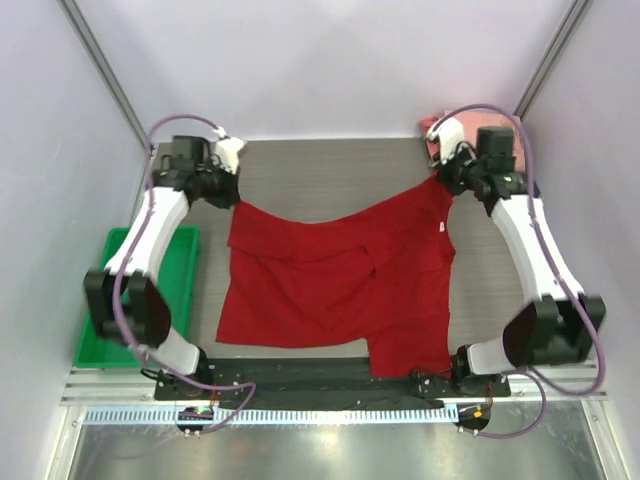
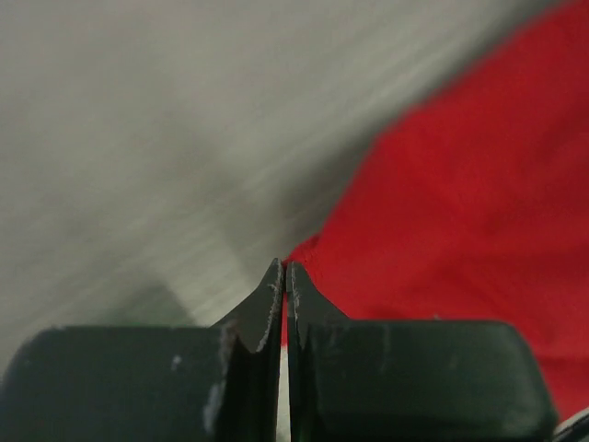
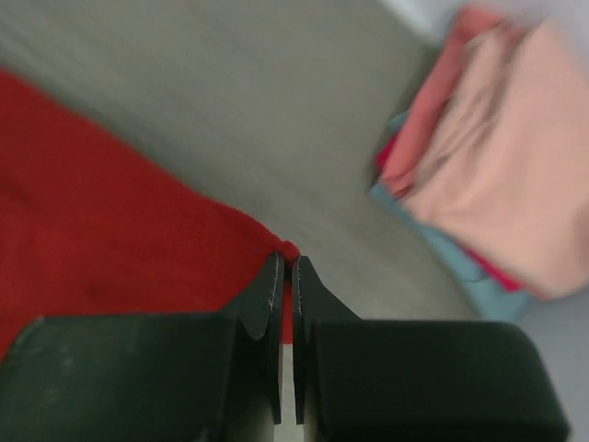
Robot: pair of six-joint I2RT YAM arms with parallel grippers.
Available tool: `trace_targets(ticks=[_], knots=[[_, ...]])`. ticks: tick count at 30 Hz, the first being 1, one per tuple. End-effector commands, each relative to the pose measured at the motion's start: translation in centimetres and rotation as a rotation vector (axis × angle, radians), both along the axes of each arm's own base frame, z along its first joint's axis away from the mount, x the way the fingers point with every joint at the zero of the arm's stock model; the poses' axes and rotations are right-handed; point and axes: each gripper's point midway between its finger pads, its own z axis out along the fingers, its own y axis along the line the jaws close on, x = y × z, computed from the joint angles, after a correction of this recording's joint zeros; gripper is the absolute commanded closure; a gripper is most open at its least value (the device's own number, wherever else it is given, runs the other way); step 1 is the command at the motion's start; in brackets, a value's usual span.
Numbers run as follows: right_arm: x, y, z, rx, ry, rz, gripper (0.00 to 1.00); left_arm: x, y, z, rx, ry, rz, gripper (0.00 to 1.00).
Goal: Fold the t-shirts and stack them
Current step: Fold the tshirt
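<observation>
A deep red t-shirt (image 1: pixel 340 285) with a small white neck label (image 1: pixel 440 229) is spread over the table's middle, its far edge lifted and sagging between my grippers. My left gripper (image 1: pixel 232 201) is shut on its far left corner (image 2: pixel 433 212). My right gripper (image 1: pixel 443 182) is shut on its far right corner (image 3: pixel 120 230). A stack of folded shirts (image 3: pixel 488 157), salmon-pink on top with red and teal beneath, lies at the far right corner of the table (image 1: pixel 435 135), mostly hidden behind the right arm.
A green plastic tray (image 1: pixel 170 290) sits at the table's left edge beside the left arm. White walls close in the table on three sides. The shirt's near right hem hangs over the black bar at the front edge (image 1: pixel 300 375).
</observation>
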Motion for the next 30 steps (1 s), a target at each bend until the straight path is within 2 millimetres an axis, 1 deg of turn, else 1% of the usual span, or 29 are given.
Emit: trace_targets(ticks=[1, 2, 3, 4, 5, 6, 7, 9, 10, 12, 13, 14, 15, 16, 17, 18, 19, 20, 21, 22, 23, 24, 25, 27, 29, 30], knots=[[1.4, 0.1, -5.5, -0.048, 0.076, 0.040, 0.99, 2.0, -0.4, -4.8, 0.008, 0.076, -0.005, 1.00], [2.0, 0.0, -7.3, -0.057, 0.107, 0.038, 0.99, 2.8, 0.2, -6.0, 0.044, 0.087, 0.012, 1.00], [2.5, -0.1, -8.6, -0.066, 0.130, 0.037, 0.99, 3.8, 0.4, -8.3, 0.063, 0.126, 0.017, 1.00], [3.7, -0.3, -11.2, -0.083, 0.179, 0.038, 0.99, 4.7, 0.7, -8.9, 0.075, 0.122, 0.029, 1.00], [4.2, -0.4, -12.2, -0.089, 0.199, 0.040, 0.99, 5.2, 0.9, -9.7, 0.085, 0.134, 0.036, 1.00], [4.9, -0.4, -13.0, -0.092, 0.212, 0.037, 0.99, 6.3, 1.2, -9.6, 0.093, 0.125, 0.050, 1.00], [6.0, -0.5, -14.6, -0.097, 0.246, 0.030, 0.99, 6.8, 1.7, -11.2, 0.101, 0.159, 0.063, 1.00], [7.3, -0.7, -15.7, -0.099, 0.262, 0.019, 0.99, 8.2, 2.7, -11.0, 0.122, 0.141, 0.100, 1.00], [8.4, -1.0, -16.4, -0.104, 0.269, 0.006, 0.99, 8.8, 3.2, -12.0, 0.135, 0.152, 0.113, 1.00], [9.6, -1.1, -17.2, -0.104, 0.277, -0.008, 0.99, 9.9, 4.9, -12.5, 0.164, 0.147, 0.159, 1.00], [10.6, -1.0, -16.5, -0.102, 0.257, -0.014, 0.99, 10.8, 5.5, -12.8, 0.171, 0.148, 0.173, 1.00], [11.3, -1.4, -18.1, -0.111, 0.282, -0.029, 0.99, 11.2, 5.9, -13.2, 0.174, 0.153, 0.184, 1.00], [11.7, -1.6, -18.4, -0.109, 0.287, -0.044, 0.99, 11.7, 6.4, -13.3, 0.177, 0.149, 0.197, 1.00], [12.7, -1.8, -18.0, -0.110, 0.273, -0.057, 0.99, 12.1, 6.6, -13.4, 0.185, 0.148, 0.207, 1.00], [13.1, -2.4, -19.3, -0.116, 0.295, -0.078, 0.99, 12.8, 6.7, -13.9, 0.193, 0.148, 0.210, 1.00], [13.6, -2.5, -19.8, -0.118, 0.299, -0.087, 0.99, 13.1, 6.8, -14.0, 0.198, 0.149, 0.213, 1.00], [14.5, -2.8, -19.3, -0.119, 0.282, -0.100, 0.99, 13.3, 7.0, -14.4, 0.212, 0.151, 0.212, 1.00], [15.0, -3.1, -19.4, -0.122, 0.277, -0.113, 0.99, 13.7, 7.1, -14.8, 0.216, 0.152, 0.211, 1.00], [15.3, -3.4, -20.6, -0.131, 0.297, -0.126, 0.99, 13.9, 7.2, -15.1, 0.221, 0.154, 0.213, 1.00], [16.2, -3.6, -20.0, -0.132, 0.276, -0.135, 0.99, 14.2, 7.1, -15.3, 0.222, 0.153, 0.210, 1.00], [16.6, -3.7, -20.3, -0.136, 0.276, -0.140, 0.99, 14.4, 7.3, -15.6, 0.228, 0.156, 0.215, 1.00], [17.0, -3.8, -21.4, -0.142, 0.291, -0.146, 0.99, 14.8, 7.3, -16.2, 0.232, 0.160, 0.215, 1.00], [17.8, -4.2, -21.0, -0.151, 0.275, -0.167, 0.99, 14.9, 7.4, -16.4, 0.234, 0.162, 0.217, 1.00], [18.2, -4.6, -21.0, -0.167, 0.270, -0.188, 0.99, 15.2, 7.8, -17.0, 0.254, 0.164, 0.224, 1.00], [18.2, -5.4, -21.0, -0.196, 0.270, -0.214, 0.99, 15.3, 8.2, -17.1, 0.271, 0.161, 0.240, 1.00], [18.2, -5.5, -20.9, -0.198, 0.267, -0.218, 0.99, 15.3, 10.1, -16.8, 0.278, 0.160, 0.285, 1.00]])
